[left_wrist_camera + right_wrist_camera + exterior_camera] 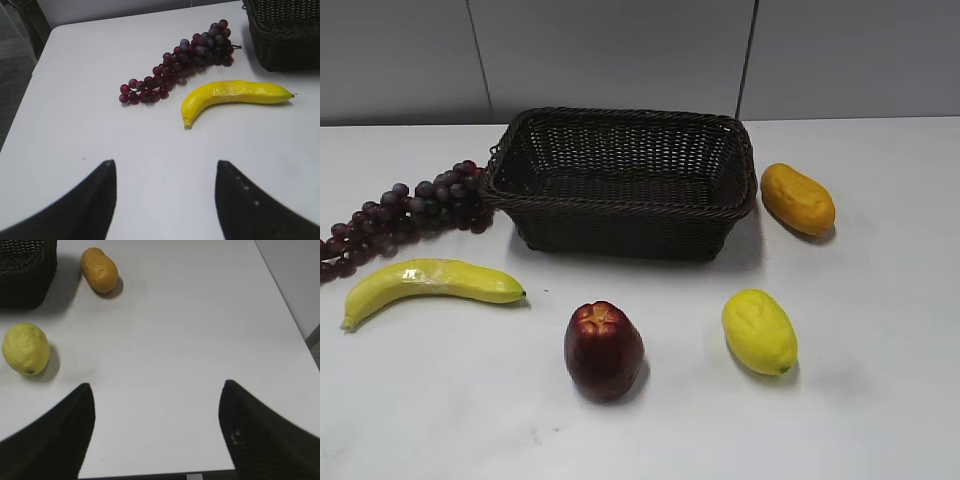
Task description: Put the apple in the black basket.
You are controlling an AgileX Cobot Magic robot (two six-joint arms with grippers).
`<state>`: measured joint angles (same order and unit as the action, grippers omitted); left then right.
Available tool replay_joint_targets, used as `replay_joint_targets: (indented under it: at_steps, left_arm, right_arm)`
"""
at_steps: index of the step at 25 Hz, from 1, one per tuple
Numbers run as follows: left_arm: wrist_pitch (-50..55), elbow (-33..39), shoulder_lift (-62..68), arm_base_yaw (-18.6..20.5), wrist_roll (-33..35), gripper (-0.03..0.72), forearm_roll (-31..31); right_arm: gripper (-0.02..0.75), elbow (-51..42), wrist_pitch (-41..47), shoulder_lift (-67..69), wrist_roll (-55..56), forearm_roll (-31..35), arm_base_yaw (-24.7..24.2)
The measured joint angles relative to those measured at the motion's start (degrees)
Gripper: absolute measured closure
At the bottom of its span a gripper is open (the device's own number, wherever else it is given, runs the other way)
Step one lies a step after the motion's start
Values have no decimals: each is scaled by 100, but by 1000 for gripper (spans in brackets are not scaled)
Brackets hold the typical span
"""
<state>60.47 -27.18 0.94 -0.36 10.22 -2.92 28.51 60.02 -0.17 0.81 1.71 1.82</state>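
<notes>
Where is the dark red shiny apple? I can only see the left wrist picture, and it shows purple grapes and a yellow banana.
Observer: The dark red glossy apple stands on the white table, in front of the dark woven wicker basket.
Operator: Is anything in the basket?
Observer: No, the exterior view shows it empty.
Operator: What is next to the apple?
Observer: A yellow lemon lies to its right, apart from it.
Operator: Is the other gripper holding anything?
Observer: No, the right gripper is open over bare table.
</notes>
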Motion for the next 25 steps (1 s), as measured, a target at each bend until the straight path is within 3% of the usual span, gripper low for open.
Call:
replay_joint_targets:
  at_steps: [14, 25]
  left_arm:
    - [0, 0, 0, 0, 0, 243, 0]
    - [0, 0, 0, 0, 0, 282, 0]
  right_arm:
    - [154, 0, 0, 61, 0, 0, 0]
    - [155, 681, 198, 2443, 0, 99, 0]
